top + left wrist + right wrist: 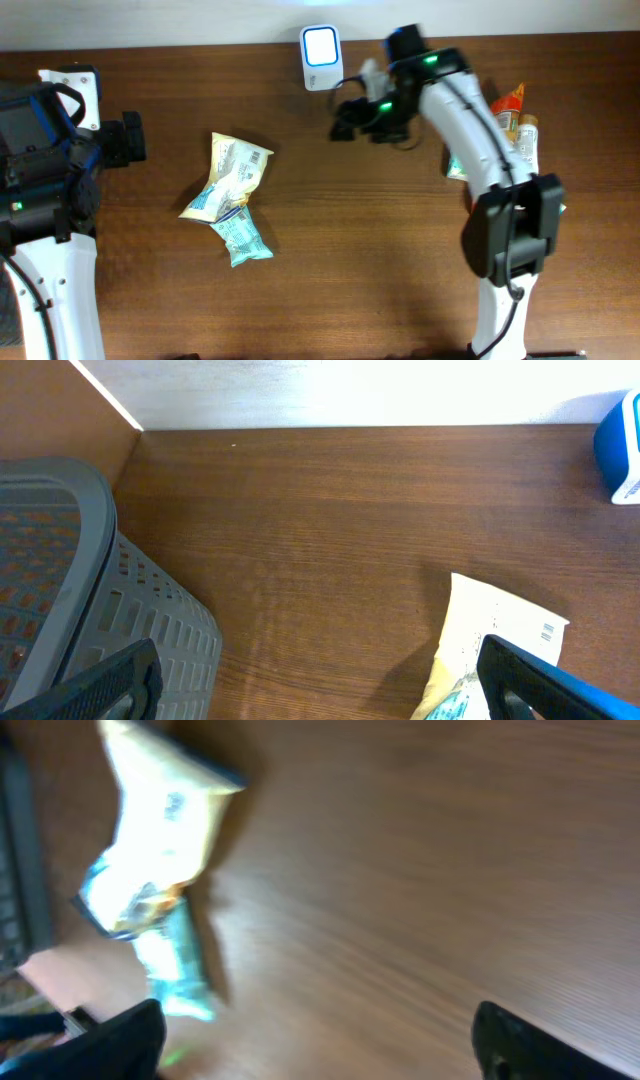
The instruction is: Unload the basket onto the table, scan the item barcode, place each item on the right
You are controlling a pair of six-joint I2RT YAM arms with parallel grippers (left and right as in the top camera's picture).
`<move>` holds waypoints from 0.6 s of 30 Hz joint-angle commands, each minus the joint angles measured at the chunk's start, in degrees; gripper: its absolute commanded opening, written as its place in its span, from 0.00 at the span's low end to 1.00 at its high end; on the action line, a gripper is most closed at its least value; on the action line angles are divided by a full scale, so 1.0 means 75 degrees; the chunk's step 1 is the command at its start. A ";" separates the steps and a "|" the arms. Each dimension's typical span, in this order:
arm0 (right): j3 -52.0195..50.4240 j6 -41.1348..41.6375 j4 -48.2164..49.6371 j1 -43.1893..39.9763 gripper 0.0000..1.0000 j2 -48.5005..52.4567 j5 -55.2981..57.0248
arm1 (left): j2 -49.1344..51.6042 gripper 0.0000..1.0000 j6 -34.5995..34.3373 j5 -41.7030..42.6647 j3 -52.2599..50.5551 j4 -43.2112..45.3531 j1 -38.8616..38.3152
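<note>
While the left gripper [138,140] and the right gripper [342,118] are both holding their jaws wide apart on nothing, the snack packet [235,172] is lying flat on the table [380,260] between them, to the near left of the scanner [320,45], its long axis running far to near.

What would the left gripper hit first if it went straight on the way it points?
Most likely the bare table top to the left of the yellow snack packet.
</note>
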 commanded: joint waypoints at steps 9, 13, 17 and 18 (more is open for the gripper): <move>-0.0090 0.2229 0.1667 0.3806 0.04 0.1189 0.0154 | -0.0006 0.99 0.0099 0.0087 0.0076 0.0012 0.0038; -0.0090 0.2366 0.1661 0.4100 0.04 0.1749 -0.0163 | -0.0006 0.99 0.0099 0.0087 0.0076 0.0012 0.0038; -0.0090 0.2422 0.1408 0.3990 0.04 0.2221 -0.0673 | -0.0006 0.99 0.0099 0.0085 0.0076 0.0012 0.0038; -0.0090 0.2410 0.1259 0.3937 0.04 0.2250 -0.0647 | -0.0006 0.99 0.0099 0.0087 0.0076 0.0012 0.0038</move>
